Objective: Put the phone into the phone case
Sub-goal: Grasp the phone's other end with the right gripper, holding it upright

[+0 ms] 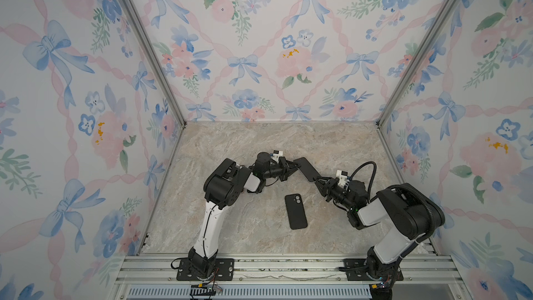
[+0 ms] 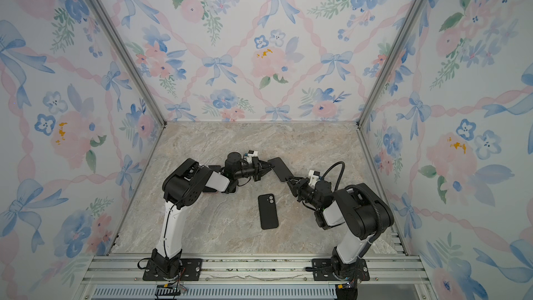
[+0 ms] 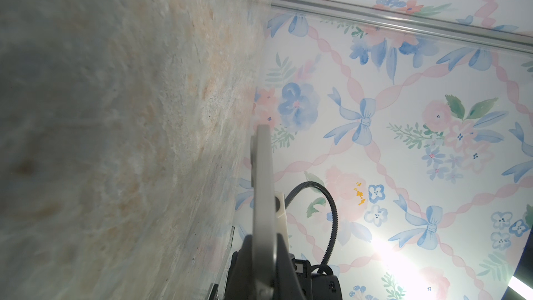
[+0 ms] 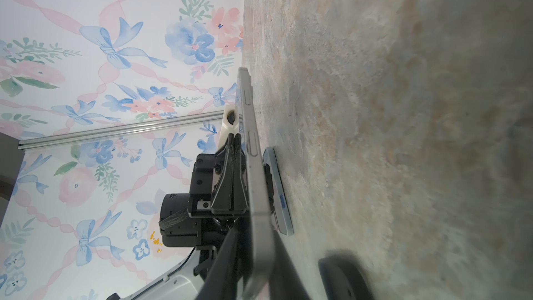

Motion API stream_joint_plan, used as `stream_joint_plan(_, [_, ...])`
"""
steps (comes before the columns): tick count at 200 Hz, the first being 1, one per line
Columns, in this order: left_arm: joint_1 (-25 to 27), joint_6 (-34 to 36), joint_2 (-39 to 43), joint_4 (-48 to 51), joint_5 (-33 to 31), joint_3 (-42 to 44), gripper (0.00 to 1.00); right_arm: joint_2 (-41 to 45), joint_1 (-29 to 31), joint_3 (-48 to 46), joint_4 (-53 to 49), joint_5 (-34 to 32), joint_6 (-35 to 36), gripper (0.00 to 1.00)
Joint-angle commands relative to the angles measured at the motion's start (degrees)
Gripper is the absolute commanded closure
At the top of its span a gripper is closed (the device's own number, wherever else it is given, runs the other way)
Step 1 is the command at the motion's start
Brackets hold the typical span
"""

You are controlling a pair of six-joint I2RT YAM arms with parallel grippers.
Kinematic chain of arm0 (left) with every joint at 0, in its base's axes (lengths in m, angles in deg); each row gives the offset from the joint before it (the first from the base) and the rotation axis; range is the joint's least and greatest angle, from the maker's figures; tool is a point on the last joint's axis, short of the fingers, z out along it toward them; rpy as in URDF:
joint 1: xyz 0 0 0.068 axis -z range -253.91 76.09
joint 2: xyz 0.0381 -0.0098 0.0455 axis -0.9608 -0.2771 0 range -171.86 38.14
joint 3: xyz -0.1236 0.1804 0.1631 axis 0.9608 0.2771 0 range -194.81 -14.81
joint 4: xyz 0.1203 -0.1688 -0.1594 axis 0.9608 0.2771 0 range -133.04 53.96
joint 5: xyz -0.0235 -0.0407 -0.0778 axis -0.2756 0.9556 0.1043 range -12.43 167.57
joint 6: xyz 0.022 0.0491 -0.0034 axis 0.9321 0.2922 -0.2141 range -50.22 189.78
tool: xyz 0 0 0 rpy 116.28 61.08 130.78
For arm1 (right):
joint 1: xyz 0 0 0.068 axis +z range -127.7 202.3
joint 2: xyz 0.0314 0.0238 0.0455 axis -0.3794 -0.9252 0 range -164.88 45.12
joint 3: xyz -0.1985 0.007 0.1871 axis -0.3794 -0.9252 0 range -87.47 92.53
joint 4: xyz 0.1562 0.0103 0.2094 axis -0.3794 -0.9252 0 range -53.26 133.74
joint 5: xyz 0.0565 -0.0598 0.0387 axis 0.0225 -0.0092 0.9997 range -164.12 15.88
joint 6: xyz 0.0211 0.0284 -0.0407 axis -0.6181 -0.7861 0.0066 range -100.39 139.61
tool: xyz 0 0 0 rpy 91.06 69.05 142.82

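Observation:
A slim phone (image 1: 307,168) (image 2: 281,168) hangs above the marble table, screen up, held by one end. My left gripper (image 1: 295,166) (image 2: 269,166) is shut on its far-left end. In the left wrist view the phone (image 3: 264,197) shows edge-on between the fingers of the left gripper (image 3: 262,238). My right gripper (image 1: 315,180) (image 2: 288,180) is closing on the near-right end. In the right wrist view its fingers lie along both faces of the phone (image 4: 251,139), around the right gripper (image 4: 258,235). The black phone case (image 1: 295,212) (image 2: 268,212) lies flat on the table below, camera cutout toward the back.
A flat light-blue slab (image 4: 278,191) lies on the table (image 1: 259,145) beneath the left forearm (image 1: 253,190). Floral walls enclose the table on three sides. Both arm bases are bolted to the aluminium rail (image 1: 288,266) at the front edge.

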Motion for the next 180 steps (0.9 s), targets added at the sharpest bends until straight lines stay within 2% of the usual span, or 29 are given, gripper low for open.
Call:
stream_joint_plan(1, [0.08,-0.14,1.69,-3.73,0.28,0.31,0.92,0.78,0.45,0.24,3.25,0.63,-0.34,0.83])
stream_joint_plan(34, [0.17,0.75,2.43,-3.79,-0.10,0.96,0.85,1.34,0.30,0.12,3.25,0.85,-0.31,0.91])
stream_joint_plan(79, [0.08,3.54,4.01,-2.71,-0.47,3.23,0.74,1.59,-0.15,-0.01,3.25,1.61,-0.33,0.96])
stream_joint_plan(100, [0.04,7.14,6.16,0.57,0.20,4.23,0.65,2.33,-1.35,-0.38,1.92,2.88,0.10,0.97])
stream_joint_plan(119, [0.00,14.17,9.96,8.72,-0.43,5.56,0.61,3.89,-2.43,-0.55,-1.25,4.54,0.53,0.98])
stream_joint_plan(150, [-0.57,29.20,16.56,29.64,-2.12,5.62,0.61,8.50,-3.94,-0.11,-9.39,7.56,3.09,0.99])
stream_joint_plan(165, [-0.63,37.46,19.64,41.25,-4.15,4.50,0.61,12.78,-4.97,0.32,-18.04,8.93,6.20,0.99])
stream_joint_plan(180, [0.25,49.44,21.35,59.28,-9.10,-0.44,0.61,18.43,-5.00,2.17,-31.12,9.81,11.21,0.99])
